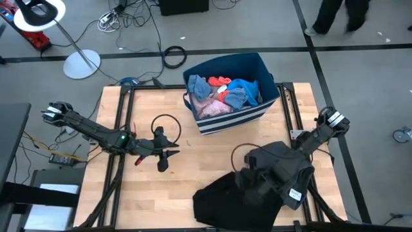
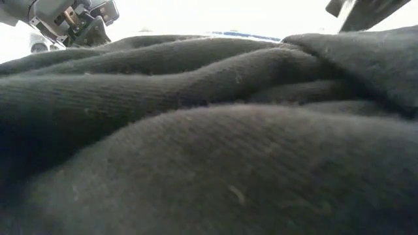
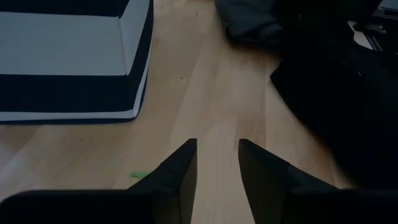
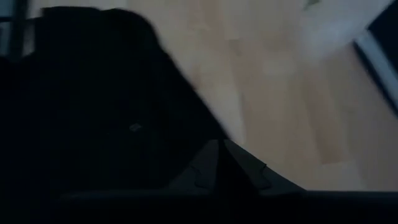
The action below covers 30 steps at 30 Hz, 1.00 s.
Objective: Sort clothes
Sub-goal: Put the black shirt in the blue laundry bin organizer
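Observation:
A black garment [image 1: 225,205] lies spread on the table's near edge and fills the low view [image 2: 209,143]. A dark grey garment [image 1: 283,169] lies bunched under my right arm's forward end and the gripper shows from above. In the right wrist view, my right gripper [image 4: 221,152] is shut, with the black cloth [image 4: 93,106] next to it. My left gripper [image 1: 164,154] is open and empty, well above bare wood at the table's left middle; it also shows in the left wrist view [image 3: 217,158]. Pink, blue and red clothes [image 1: 225,93] lie in the bin. My right gripper's shut fingers [image 4: 239,163] stand over the wood beside the black cloth's edge [image 4: 186,118]. Nothing shows between their tips. I cannot tell whether they touch the cloth.
A navy fabric bin with white stripes [image 1: 254,71] stands at the table's far middle; its near wall shows in the left wrist view [image 3: 68,56]. Bare wood lies between the bin and the dark garments. A person's legs [image 1: 335,16] are on the floor beyond the table.

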{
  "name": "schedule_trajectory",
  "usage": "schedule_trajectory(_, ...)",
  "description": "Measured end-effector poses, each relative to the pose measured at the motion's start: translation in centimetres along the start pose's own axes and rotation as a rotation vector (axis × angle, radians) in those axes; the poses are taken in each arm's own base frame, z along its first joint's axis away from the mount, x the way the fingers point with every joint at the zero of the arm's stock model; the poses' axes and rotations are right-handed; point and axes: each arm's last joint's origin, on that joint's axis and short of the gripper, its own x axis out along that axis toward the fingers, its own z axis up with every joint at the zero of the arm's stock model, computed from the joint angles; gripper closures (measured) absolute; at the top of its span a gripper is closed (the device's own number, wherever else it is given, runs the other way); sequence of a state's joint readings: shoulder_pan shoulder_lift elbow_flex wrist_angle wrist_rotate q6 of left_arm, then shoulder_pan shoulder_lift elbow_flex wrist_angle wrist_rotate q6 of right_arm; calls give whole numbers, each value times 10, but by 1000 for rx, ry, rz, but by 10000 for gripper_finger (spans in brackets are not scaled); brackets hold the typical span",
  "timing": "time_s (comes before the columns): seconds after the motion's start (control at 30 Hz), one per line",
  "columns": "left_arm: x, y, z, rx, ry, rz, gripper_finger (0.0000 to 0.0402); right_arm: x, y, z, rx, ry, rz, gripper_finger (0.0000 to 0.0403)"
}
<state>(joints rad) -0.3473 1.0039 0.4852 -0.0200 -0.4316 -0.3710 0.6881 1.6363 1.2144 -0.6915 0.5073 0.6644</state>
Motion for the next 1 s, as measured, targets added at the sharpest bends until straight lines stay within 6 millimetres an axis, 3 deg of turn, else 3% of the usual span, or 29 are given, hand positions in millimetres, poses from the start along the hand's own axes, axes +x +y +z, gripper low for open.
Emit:
schedule_trajectory(0.37,0,0,0,0,1,-3,280,-8,13,-6,75,-6,62,267)
schedule_trajectory(0.63,0,0,0,-1,1,-3,280,-8,16,-3,-5,-10,117,192)
schedule_trajectory(0.87,0,0,0,0,1,-2,280,3,19,-12,-28,27,141,171)
schedule_trajectory(1.0,0,0,0,0,1,-3,280,23,28,-19,-76,78,149,173)
